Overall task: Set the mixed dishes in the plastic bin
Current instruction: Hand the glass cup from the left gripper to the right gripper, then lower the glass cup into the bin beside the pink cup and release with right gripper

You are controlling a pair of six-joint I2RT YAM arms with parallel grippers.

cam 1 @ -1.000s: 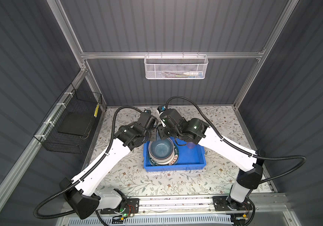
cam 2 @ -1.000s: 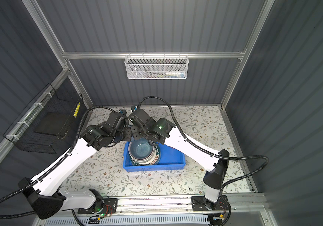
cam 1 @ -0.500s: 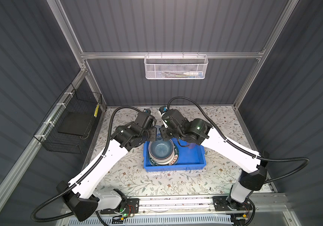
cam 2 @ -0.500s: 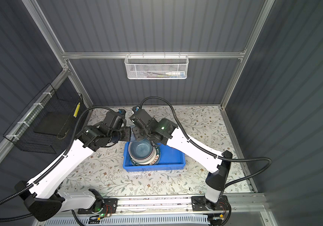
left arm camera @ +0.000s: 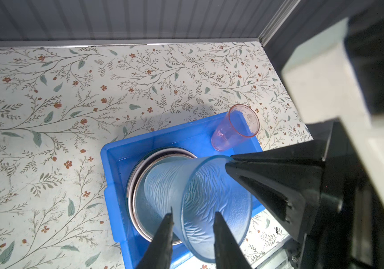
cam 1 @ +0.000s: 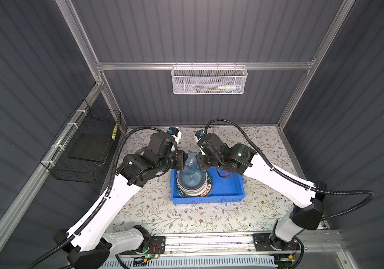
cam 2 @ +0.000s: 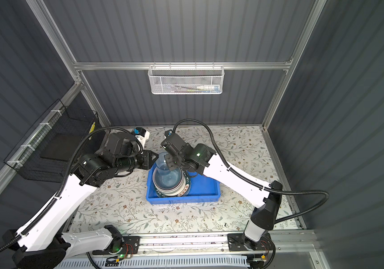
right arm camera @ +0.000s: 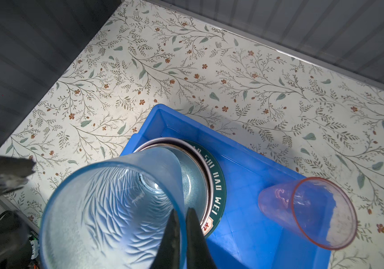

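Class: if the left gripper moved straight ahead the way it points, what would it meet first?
Probably the blue tumbler, whose rim wall stands between the left gripper's parted fingers; the bowl stack lies beyond.

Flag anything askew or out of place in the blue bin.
Two things. The pink tumbler lies tipped over in a corner of the plastic bin, not upright. The blue tumbler hangs tilted over the stacked bowls, pinched at its rim by the right gripper; the left gripper straddles the rim, open.

White mesh basket [cam 1: 209,80], black wire basket [cam 1: 86,149] hang on walls.
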